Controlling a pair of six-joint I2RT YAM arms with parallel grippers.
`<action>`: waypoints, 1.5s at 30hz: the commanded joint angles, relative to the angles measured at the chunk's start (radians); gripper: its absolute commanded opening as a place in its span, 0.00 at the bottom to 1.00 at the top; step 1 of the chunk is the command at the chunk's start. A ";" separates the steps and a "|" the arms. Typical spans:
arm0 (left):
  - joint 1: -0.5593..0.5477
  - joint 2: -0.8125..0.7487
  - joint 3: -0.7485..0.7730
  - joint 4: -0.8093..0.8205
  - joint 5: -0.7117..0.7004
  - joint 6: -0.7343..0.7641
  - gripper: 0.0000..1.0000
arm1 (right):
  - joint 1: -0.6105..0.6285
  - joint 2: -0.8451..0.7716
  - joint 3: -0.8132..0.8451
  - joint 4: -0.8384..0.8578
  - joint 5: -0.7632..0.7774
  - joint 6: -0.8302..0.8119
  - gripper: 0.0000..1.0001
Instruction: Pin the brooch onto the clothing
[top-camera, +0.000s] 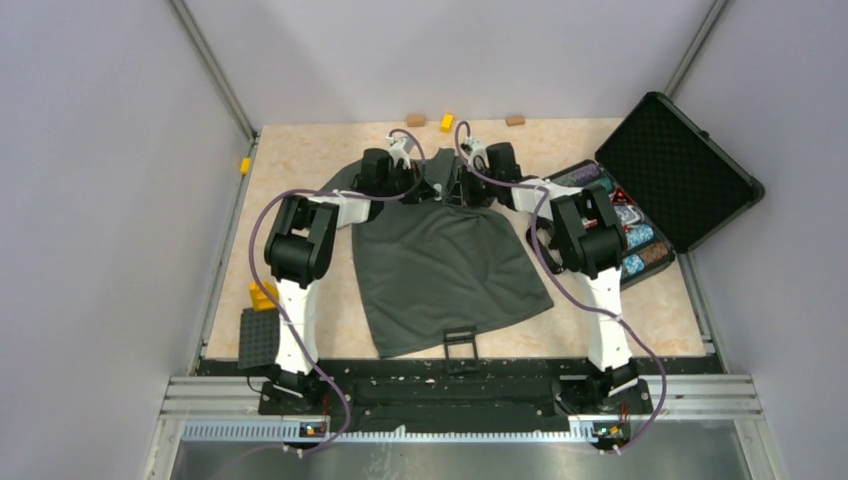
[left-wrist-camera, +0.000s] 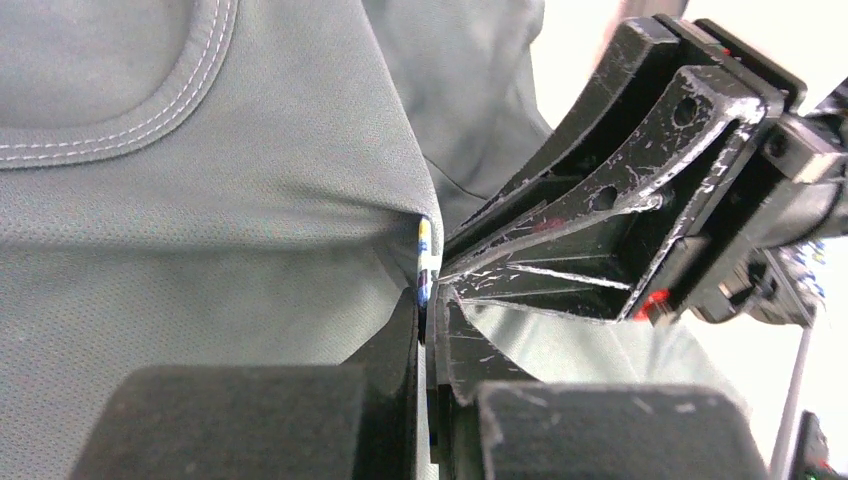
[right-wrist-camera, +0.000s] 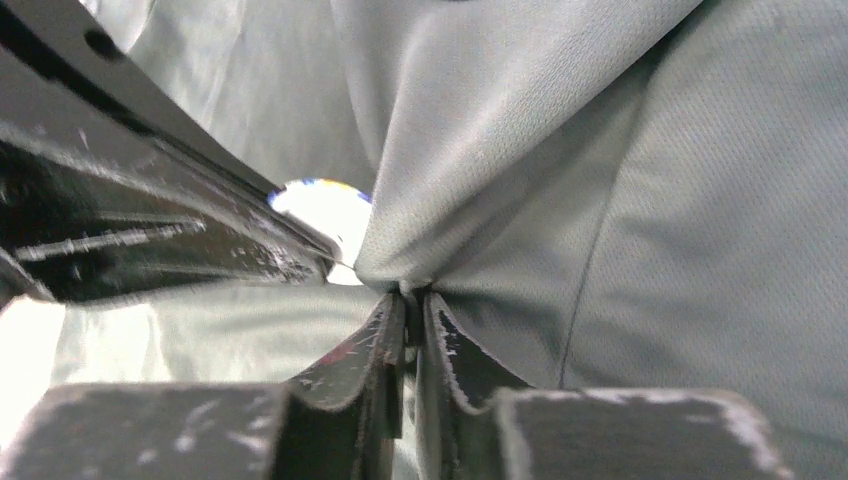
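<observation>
Brooch (left-wrist-camera: 424, 262) stands edge-on at the centre of the left wrist view, a thin disc flecked blue and yellow. It is nipped between the nearly closed fingers of the left gripper (left-wrist-camera: 426, 318), and the shirt (left-wrist-camera: 200, 250) fabric is drawn into creases against it. The right gripper (left-wrist-camera: 450, 272) reaches in from the right of that frame, its tips meeting the cloth just beside the brooch.

In the right wrist view, the right gripper's fingers are pressed together on a raised fold of shirt at lower centre. The brooch shows just up and left of them as a pale round face with a blue rim, partly behind the left gripper's dark finger.

From above, both grippers meet over the shirt's neck end, toward the top of the table (top-camera: 300, 150). The rest of the shirt spreads toward the bottom. An open chip case (top-camera: 650, 190) lies at right.
</observation>
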 joint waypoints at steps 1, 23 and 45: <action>0.027 -0.099 0.000 0.049 0.202 0.043 0.00 | -0.060 -0.146 -0.107 0.077 -0.080 -0.025 0.21; 0.040 -0.204 -0.039 -0.223 0.599 0.184 0.00 | -0.047 -0.459 -0.497 0.360 -0.339 -0.050 0.64; 0.034 -0.215 -0.065 -0.239 0.646 0.196 0.00 | 0.009 -0.362 -0.457 0.411 -0.344 0.028 0.49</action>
